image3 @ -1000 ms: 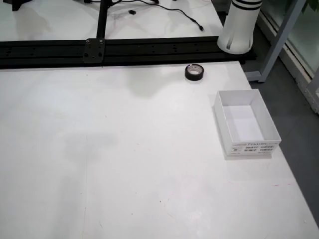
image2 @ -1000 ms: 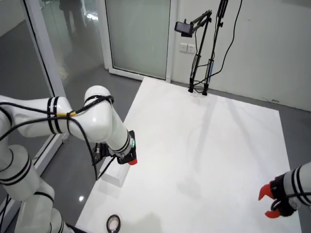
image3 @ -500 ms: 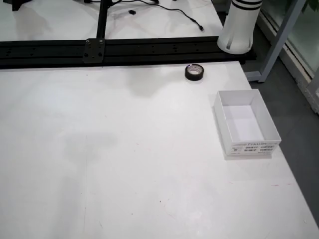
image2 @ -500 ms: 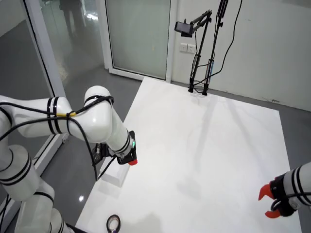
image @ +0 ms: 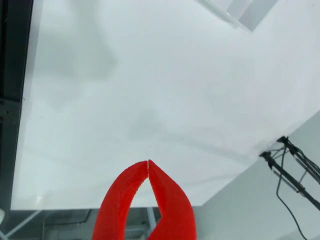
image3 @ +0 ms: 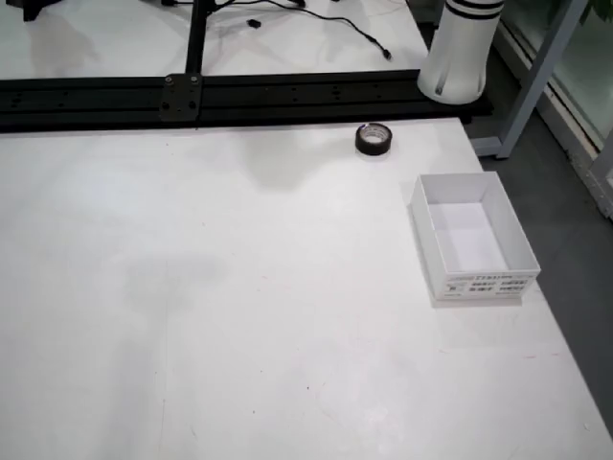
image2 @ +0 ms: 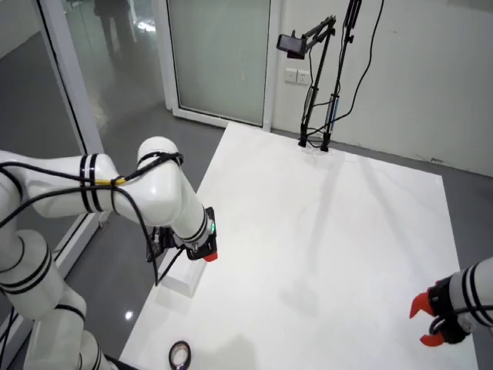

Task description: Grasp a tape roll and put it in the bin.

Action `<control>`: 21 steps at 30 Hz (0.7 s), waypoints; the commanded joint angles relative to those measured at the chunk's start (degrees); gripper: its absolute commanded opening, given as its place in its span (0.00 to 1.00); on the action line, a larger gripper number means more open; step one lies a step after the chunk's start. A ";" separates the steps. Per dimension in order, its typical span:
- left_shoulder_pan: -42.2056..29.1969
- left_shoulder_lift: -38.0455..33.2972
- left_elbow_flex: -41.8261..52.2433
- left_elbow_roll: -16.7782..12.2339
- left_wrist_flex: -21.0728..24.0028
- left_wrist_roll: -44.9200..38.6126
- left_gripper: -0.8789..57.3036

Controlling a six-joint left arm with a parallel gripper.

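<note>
White table: tape roll, bin.

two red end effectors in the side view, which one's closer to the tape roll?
The one on the left of the side view, on the big white arm. The tape roll lies just below it; the other end effector sits across the table.
</note>
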 commanded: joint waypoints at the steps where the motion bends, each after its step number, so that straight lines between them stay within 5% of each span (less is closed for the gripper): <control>1: 0.00 7.80 0.09 -0.32 0.12 0.00 0.04; 21: -0.09 17.90 0.62 -1.29 1.97 0.00 0.32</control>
